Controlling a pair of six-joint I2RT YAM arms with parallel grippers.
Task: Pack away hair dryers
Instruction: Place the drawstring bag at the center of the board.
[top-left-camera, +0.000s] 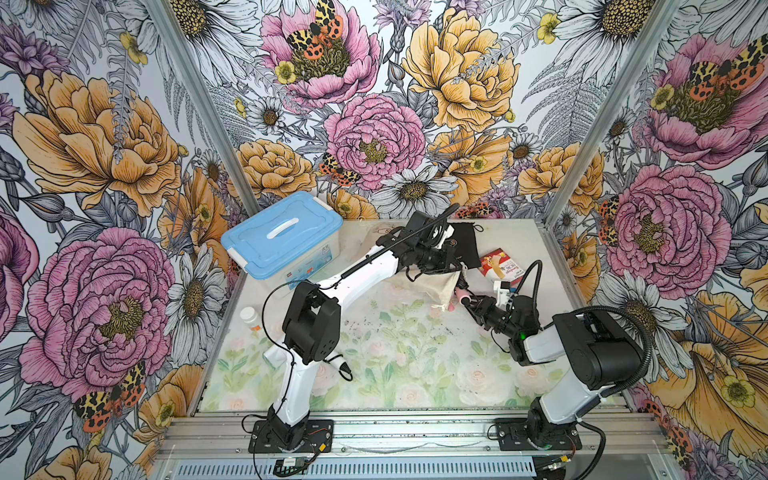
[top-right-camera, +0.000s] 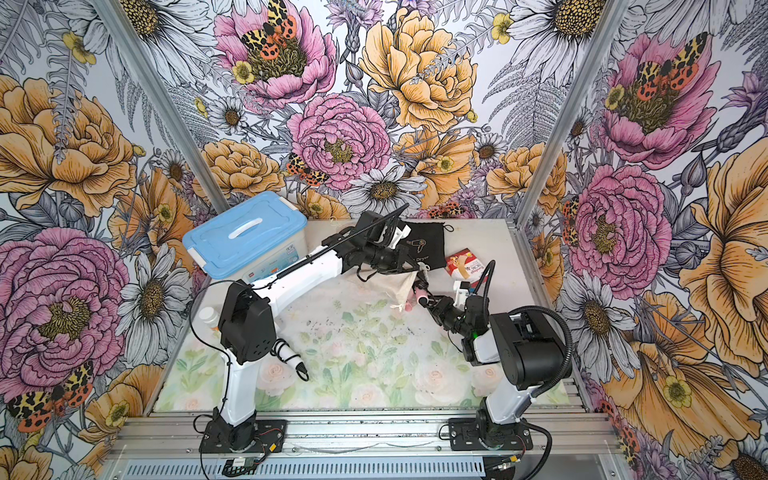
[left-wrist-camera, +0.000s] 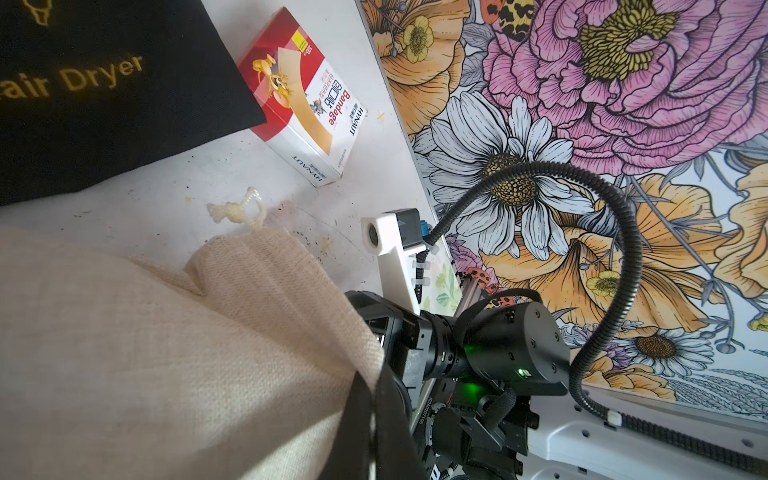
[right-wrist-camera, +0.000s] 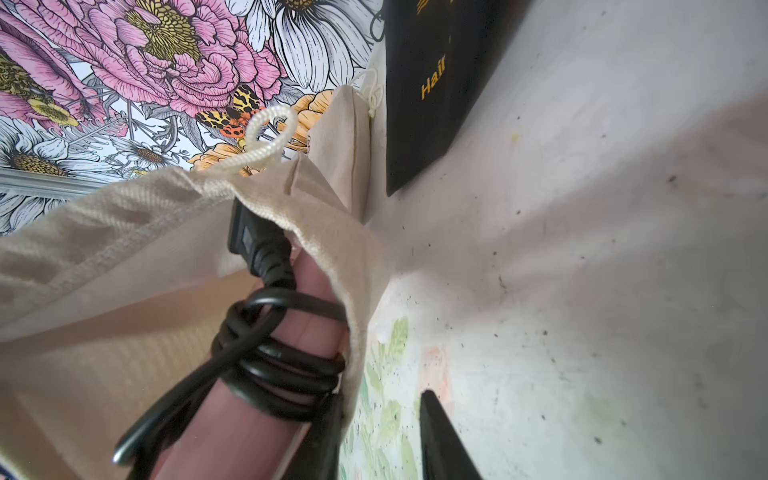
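Observation:
My left gripper (left-wrist-camera: 376, 399) is shut on the rim of a beige cloth pouch (top-left-camera: 432, 286), holding its mouth up off the table, as both top views show. A pink hair dryer (right-wrist-camera: 249, 415) with black cord wound round its handle sticks partway into that mouth; only the handle end (top-left-camera: 460, 296) shows from above. My right gripper (right-wrist-camera: 382, 395) is open. One finger lies against the handle's side and only table shows between the jaws. A white hair dryer (top-right-camera: 286, 353) lies by the left arm's elbow, partly hidden.
A black pouch (top-left-camera: 463, 243) printed "Hair Dryer" lies flat at the back, behind the beige one. A red and white bandage box (top-left-camera: 498, 264) sits right of it. A blue-lidded storage box (top-left-camera: 282, 237) stands at the back left. A small white pill bottle (top-left-camera: 250, 316) is near the left edge.

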